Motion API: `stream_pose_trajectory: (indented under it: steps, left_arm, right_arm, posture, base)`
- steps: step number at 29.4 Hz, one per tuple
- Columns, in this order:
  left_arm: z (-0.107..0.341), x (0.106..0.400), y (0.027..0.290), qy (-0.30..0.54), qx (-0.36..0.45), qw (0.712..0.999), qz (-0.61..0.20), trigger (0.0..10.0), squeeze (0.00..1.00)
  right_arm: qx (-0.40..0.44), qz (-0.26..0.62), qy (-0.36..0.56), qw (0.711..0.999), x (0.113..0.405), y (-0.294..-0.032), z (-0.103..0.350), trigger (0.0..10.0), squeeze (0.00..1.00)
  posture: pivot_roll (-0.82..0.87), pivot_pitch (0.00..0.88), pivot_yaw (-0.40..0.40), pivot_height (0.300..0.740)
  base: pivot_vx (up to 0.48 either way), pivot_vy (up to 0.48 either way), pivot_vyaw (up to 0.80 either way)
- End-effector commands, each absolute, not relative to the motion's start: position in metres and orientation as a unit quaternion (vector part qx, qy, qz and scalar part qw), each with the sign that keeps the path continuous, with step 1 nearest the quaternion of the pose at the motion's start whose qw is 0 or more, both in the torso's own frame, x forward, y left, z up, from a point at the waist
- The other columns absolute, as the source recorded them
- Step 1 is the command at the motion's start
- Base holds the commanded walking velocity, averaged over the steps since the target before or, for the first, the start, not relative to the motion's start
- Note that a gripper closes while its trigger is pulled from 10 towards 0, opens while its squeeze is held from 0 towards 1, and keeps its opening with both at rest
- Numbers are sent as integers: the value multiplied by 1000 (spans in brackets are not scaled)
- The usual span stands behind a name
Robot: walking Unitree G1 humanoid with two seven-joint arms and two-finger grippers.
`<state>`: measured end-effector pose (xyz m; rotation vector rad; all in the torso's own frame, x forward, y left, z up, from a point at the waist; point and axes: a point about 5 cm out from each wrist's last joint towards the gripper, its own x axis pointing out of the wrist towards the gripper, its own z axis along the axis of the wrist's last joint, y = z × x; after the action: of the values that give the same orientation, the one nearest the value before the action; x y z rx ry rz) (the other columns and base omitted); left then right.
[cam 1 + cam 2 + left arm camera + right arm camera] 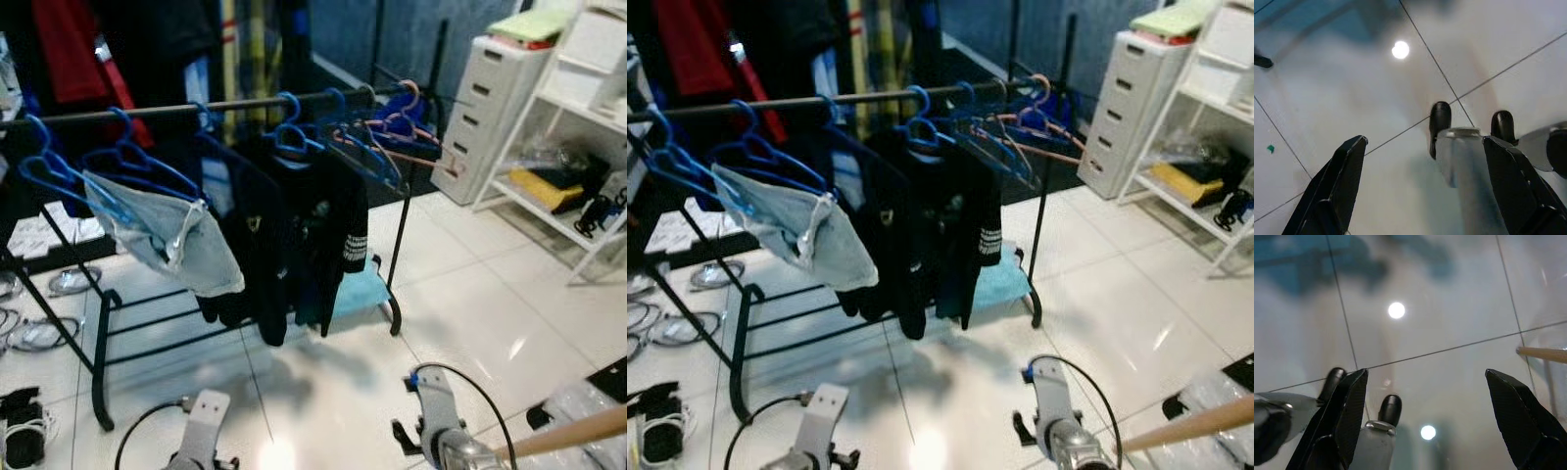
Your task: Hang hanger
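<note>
Wrist views show left gripper (1420, 186) and right gripper (1425, 416) spread, empty (both idle); first fetch a hanger, then approach the rail (245, 103).

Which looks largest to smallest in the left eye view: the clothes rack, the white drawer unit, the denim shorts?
1. Clothes rack, spanning most of the picture.
2. and 3. White drawer unit and denim shorts look similar; the drawers stand farther back, so I won't rank them.
</note>
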<state>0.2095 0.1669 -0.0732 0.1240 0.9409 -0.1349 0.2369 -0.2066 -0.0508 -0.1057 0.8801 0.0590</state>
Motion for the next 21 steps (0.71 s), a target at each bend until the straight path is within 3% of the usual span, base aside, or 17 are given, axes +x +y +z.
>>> stream_pose_trajectory:
  steps: [1,21]
  left_arm:
    - [-73,209,167,451,53,889,-57,10000,0]
    - [-70,212,168,423,51,904,-32,10000,0]
  right_arm:
    - [-45,23,430,901,232,-207,-54,10000,0]
    - [-37,21,417,908,233,-208,-53,10000,0]
  posture:
    - [-4,69,-19,740]
    - [-6,63,-24,740]
  base:
    - [0,0,800]
    - [0,0,800]
